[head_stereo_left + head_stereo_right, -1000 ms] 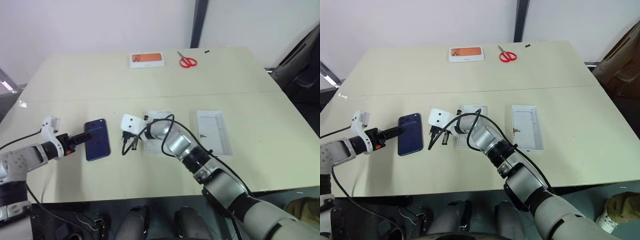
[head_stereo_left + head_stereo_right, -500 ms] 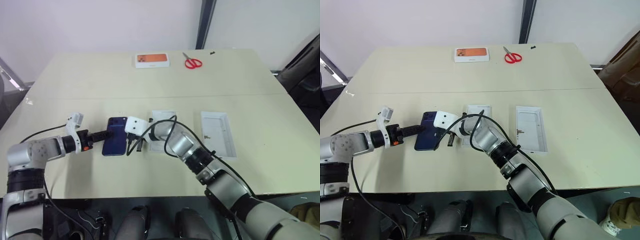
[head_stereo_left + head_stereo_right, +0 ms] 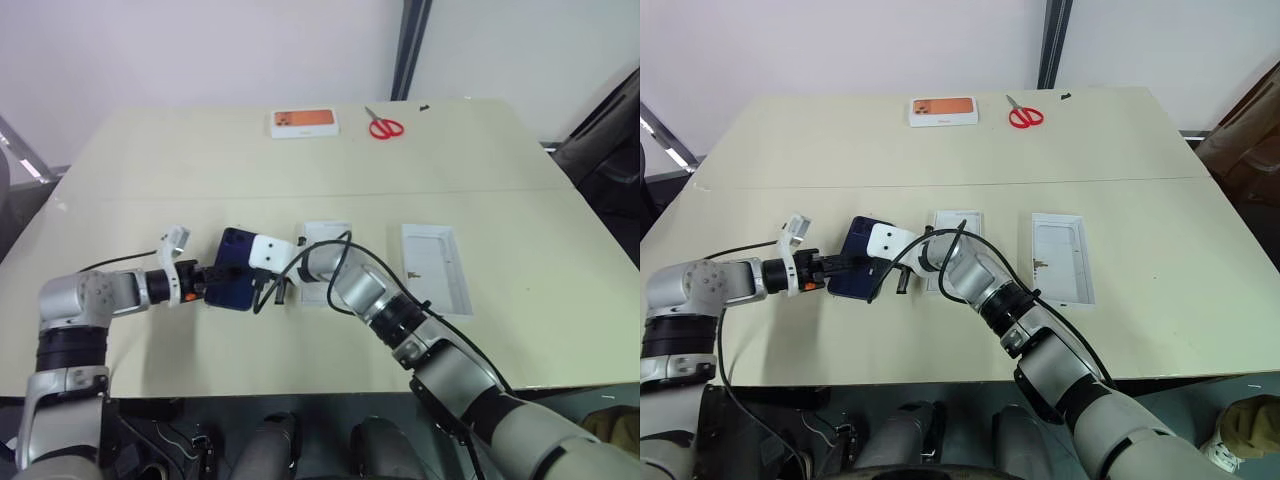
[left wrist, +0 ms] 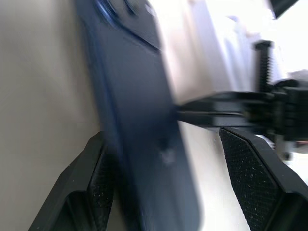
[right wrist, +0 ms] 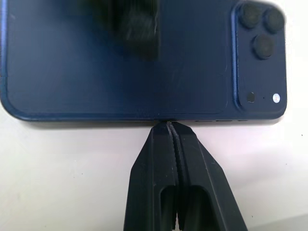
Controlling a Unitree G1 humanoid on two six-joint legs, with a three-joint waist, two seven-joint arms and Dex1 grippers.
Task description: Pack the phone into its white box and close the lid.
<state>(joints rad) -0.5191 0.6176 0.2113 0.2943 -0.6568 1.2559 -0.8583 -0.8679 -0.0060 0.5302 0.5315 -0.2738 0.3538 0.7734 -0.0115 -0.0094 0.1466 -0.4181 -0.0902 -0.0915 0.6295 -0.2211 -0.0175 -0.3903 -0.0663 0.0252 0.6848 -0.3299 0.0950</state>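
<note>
The dark blue phone [image 3: 230, 284] lies left of centre on the table, camera cluster at its far end. My left gripper [image 3: 220, 279] is open with its two fingers on either side of the phone [image 4: 144, 125]; one finger [image 4: 91, 192] is against the phone, the other stands apart. My right gripper [image 5: 168, 126] is shut, its tips touching the phone's long right edge [image 5: 120, 72]. The white box [image 3: 330, 233] sits just right of that hand, partly hidden by the arm and its cable. The lid [image 3: 437, 266] lies open side up further right.
A white box with an orange top [image 3: 304, 122] and red scissors [image 3: 384, 126] lie at the table's far edge. A black cable [image 3: 335, 250] loops from my right wrist over the white box. Bare tabletop lies right of the lid and in front of the phone.
My left gripper has slid the phone to the right until it meets my right gripper's tips. Its fingers have come further along the phone. The right hand has stayed put.
</note>
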